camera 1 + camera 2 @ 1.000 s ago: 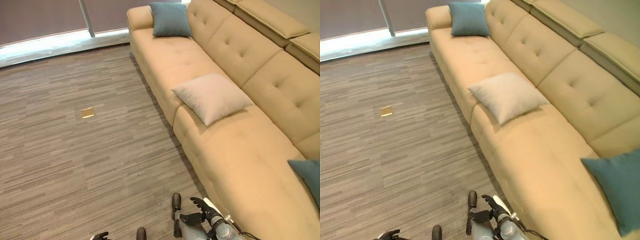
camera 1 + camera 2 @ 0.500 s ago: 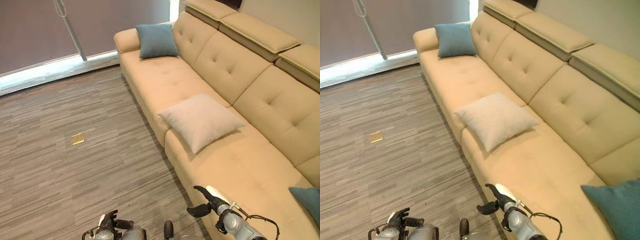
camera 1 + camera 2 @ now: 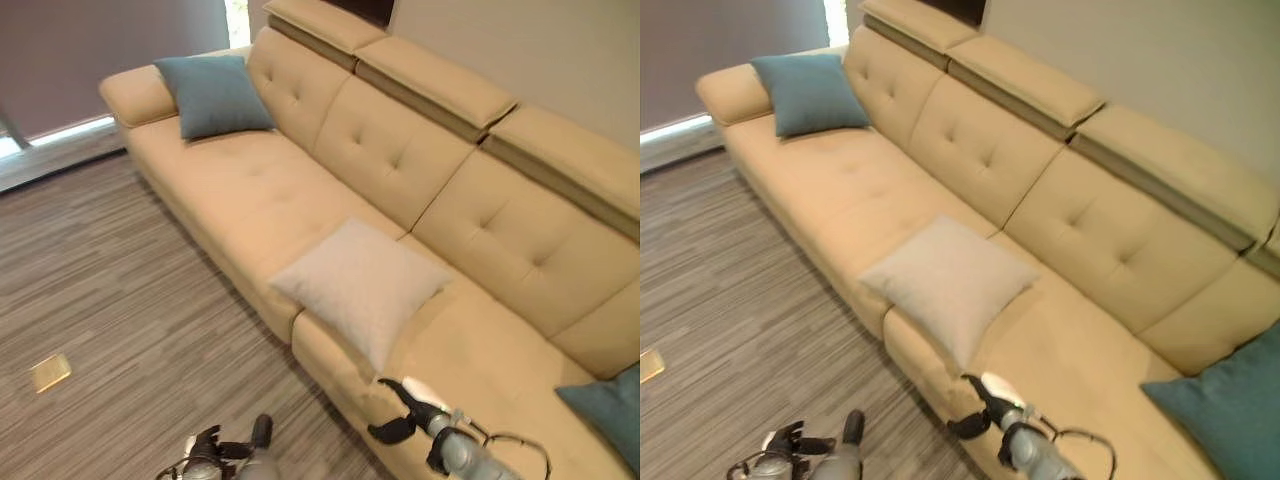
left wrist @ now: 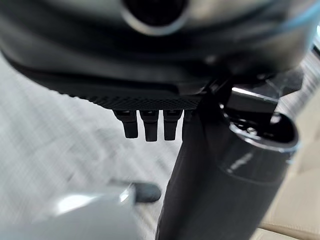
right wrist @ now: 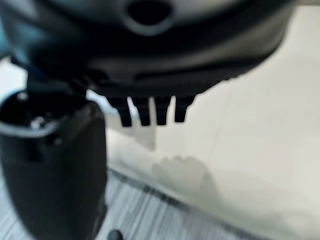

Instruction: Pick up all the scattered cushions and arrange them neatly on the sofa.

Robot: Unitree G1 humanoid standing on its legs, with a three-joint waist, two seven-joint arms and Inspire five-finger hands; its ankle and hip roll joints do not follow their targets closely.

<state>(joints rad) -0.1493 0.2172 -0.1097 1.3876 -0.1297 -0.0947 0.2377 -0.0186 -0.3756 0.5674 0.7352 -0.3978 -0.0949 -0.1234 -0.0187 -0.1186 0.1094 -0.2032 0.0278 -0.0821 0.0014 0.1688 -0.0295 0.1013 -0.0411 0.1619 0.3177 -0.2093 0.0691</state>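
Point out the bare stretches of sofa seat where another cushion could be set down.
One bare patch lies between the teal cushion by the armrest and the beige cushion. Another runs from the beige cushion to the second teal cushion at the near end. The middle is taken by the beige cushion.

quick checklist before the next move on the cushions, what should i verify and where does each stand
1. Right hand free to grasp: ok, fingers relaxed and holding nothing, low over the sofa's front edge.
2. Left hand free: ok, empty, low over the floor.
3. Beige cushion neatly placed: not ok, it lies flat and turned at an angle on the seat, away from the backrest.
4. Teal cushion at the far end: ok, propped beside the armrest.
5. Second teal cushion at the near end: cannot tell, partly cut off.
6. Cushions left on the floor: ok, none on the visible part.
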